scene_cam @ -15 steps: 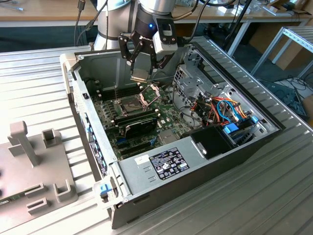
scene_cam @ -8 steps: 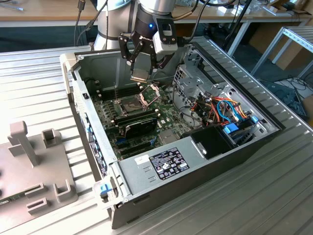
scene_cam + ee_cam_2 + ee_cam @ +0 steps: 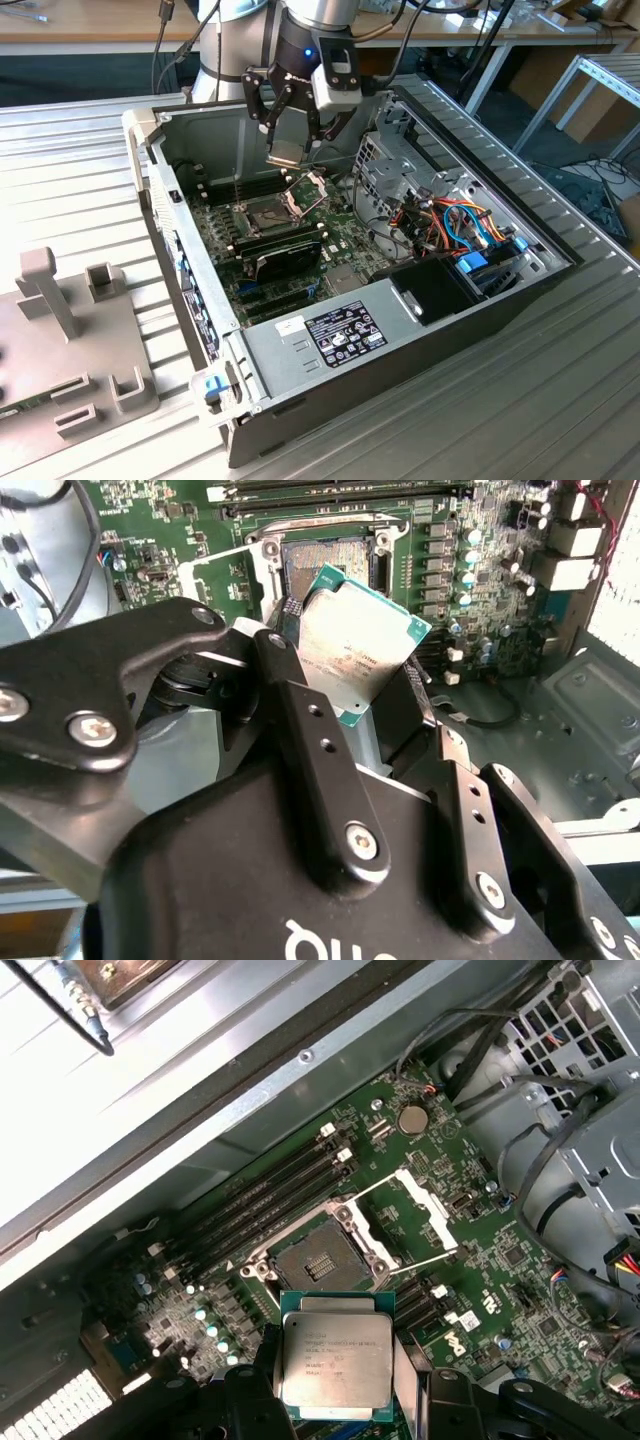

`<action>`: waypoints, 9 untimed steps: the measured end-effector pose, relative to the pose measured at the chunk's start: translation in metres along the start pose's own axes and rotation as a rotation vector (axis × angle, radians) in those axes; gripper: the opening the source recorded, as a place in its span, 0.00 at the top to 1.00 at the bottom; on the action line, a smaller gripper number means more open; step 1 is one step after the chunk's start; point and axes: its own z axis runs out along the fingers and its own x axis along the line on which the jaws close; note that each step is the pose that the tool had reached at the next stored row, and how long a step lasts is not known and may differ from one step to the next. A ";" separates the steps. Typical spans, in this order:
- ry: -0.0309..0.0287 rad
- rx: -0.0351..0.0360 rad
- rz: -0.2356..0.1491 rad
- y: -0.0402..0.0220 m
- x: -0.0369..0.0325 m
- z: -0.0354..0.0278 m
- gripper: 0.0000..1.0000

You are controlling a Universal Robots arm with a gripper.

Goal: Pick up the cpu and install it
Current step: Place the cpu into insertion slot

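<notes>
The cpu (image 3: 335, 1360) has a dull, brushed silver-grey metal top edged by green board. The gripper (image 3: 355, 680) is matt black with bright metal screws. The motherboard (image 3: 520, 1290) is green with a slight sheen. In the exterior view, the case (image 3: 165, 190) is bare grey sheet metal, and the table (image 3: 500, 400) at lower right is ribbed matt metal.

Bright, even light on the ribbed desk (image 3: 500, 420) all round the case (image 3: 185, 250), and it comes up pale, almost shadowless. Inside the case it's dimmer, with shade pooling below the far wall. In the first wrist view, metal just outside the case blows out white and the cpu (image 3: 335, 1365) takes a soft sheen. In the second wrist view, the black hand (image 3: 350, 675) shows dull highlights.
</notes>
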 end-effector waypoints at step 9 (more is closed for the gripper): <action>0.0043 -0.0065 0.175 0.0000 -0.0001 0.0013 0.46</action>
